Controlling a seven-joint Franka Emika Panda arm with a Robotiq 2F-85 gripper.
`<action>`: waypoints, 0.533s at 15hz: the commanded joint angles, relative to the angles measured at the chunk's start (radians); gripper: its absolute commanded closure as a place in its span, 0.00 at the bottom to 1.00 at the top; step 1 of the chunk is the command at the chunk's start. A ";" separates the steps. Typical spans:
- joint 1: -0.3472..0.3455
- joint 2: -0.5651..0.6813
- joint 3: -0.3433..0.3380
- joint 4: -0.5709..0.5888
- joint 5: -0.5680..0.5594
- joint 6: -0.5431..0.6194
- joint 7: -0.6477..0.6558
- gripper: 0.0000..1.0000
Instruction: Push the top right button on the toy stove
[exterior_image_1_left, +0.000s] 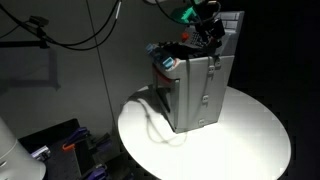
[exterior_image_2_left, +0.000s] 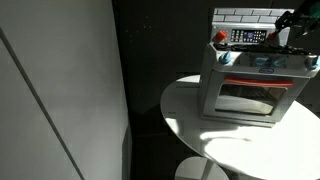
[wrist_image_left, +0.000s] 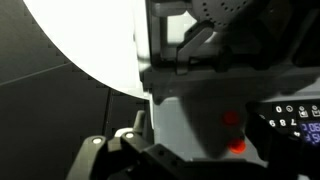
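The room is dark around a round white table (exterior_image_1_left: 250, 130), brightly lit and showing in both exterior views. A pale slanted wall panel (exterior_image_2_left: 60, 90) fills one side in an exterior view. On the table stands the toy stove (exterior_image_1_left: 200, 90), grey and boxy, upright, set toward the far part of the tabletop. Its tall door (exterior_image_1_left: 207, 95) with the handle faces outward, and the thin shadow of a cable (exterior_image_1_left: 150, 122) loops on the table just beside its base.

In an exterior view the stove (exterior_image_2_left: 250, 88) shows its oven window. Behind its top rises the brick-patterned back panel (exterior_image_2_left: 245, 14), and below that sits the small control panel (exterior_image_2_left: 245, 37) with a red knob (exterior_image_2_left: 220, 38) at one end.

My gripper (exterior_image_1_left: 207, 35) hangs over the top of the stove, close to the back panel. It comes in at the stove's upper corner (exterior_image_2_left: 295, 25) in an exterior view.

My wrist view is blurred — I make out the bright table (wrist_image_left: 80, 40), dark pieces of my own hardware, two red spots (wrist_image_left: 232, 130) and a strip of tiny button markings (wrist_image_left: 292, 120) at the edge. How wide my jaws stand I cannot tell — they are a dark tangle in every view, and I see nothing held between them.
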 joint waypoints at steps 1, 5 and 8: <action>0.000 0.039 -0.008 0.054 -0.008 0.003 0.040 0.00; 0.000 0.058 -0.012 0.075 -0.002 0.011 0.046 0.00; 0.000 0.067 -0.012 0.087 0.003 0.013 0.045 0.00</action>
